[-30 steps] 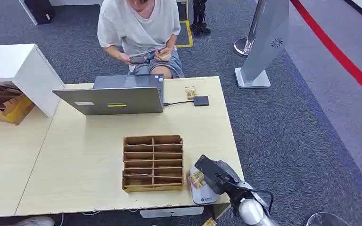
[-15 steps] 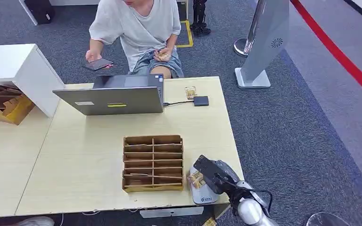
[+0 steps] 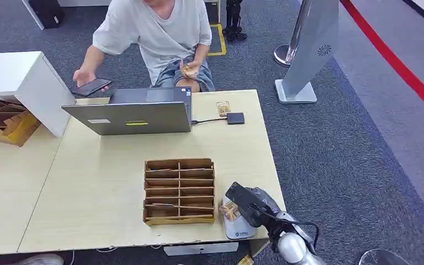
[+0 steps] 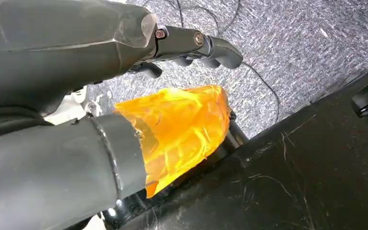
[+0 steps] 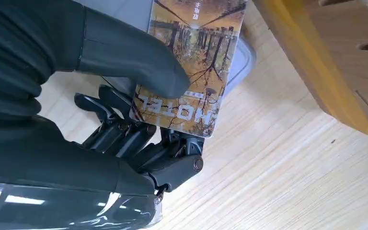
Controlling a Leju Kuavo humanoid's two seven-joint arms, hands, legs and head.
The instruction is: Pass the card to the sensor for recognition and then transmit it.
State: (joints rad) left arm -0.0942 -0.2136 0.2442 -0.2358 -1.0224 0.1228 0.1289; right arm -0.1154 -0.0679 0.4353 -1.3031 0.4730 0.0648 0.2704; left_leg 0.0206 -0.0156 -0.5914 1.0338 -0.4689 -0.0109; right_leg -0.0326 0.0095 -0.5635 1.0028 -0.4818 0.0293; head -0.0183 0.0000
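Pinched under its thumb, the right hand [image 5: 139,120] holds the card [image 5: 191,62] (over the sensor [image 3: 237,226]).

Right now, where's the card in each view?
Head view: card in the right hand, over the white sensor beside the slotted box.
Right wrist view: card pinched under the thumb.
Left wrist view: not in it.
Shared landmark: the sensor.

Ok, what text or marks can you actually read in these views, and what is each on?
"HOTEL", shown upside down: on the card held by the right hand.
Small characters at the card's far end: too small to read.
Blue mark on the white sensor pad: too blurred.
Round logo on the grey kiosk: no readable text.
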